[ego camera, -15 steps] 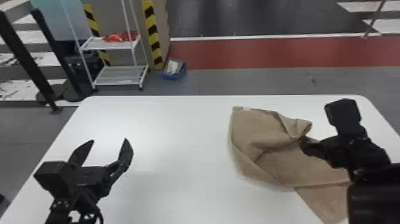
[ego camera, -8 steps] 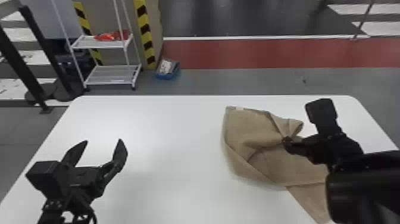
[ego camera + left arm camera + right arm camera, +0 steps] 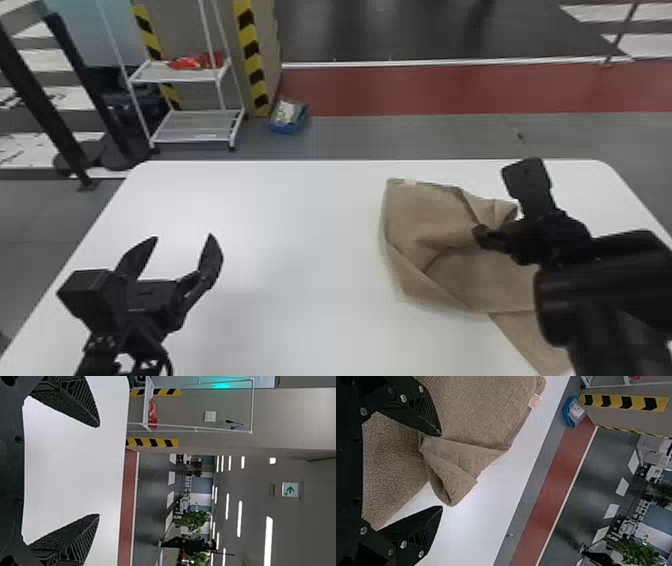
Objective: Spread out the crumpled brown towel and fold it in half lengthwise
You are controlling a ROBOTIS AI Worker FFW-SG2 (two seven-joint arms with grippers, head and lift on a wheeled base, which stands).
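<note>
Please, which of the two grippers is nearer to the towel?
The right gripper: its open fingers are right at the towel, while the left gripper, also open, is well away from it, over the left side of the table.

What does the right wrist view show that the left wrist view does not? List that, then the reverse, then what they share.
Right wrist view: the crumpled brown towel with its pale tag, the blue container on the floor, and the right pincer, fingers apart.

Left wrist view: the left pincer, fingers apart, the green arrow sign and the ceiling lights.

Both: the white table, the red floor strip, yellow-black striping and part of the white rack.
</note>
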